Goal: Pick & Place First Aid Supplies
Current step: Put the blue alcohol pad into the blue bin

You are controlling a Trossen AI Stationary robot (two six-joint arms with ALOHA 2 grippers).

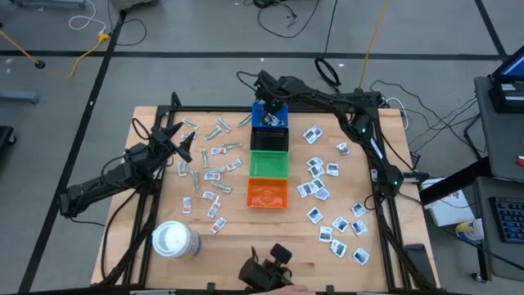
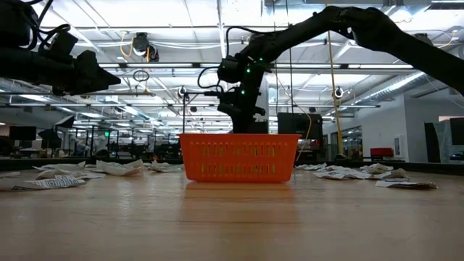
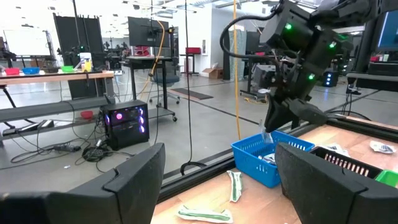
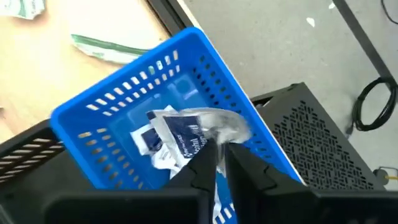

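Packet (image 4: 180, 134) — white, blue-printed — is pinched by the right gripper (image 4: 219, 163) inside the blue bin's (image 4: 211, 62) walls; left gripper (image 3: 217, 180) is held spread above open table.

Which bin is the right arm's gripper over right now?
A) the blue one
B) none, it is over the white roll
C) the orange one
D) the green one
A: the high view shows the right gripper above the blue bin, and its wrist view looks down on a white packet with dark-blue print at its fingertips over that bin.
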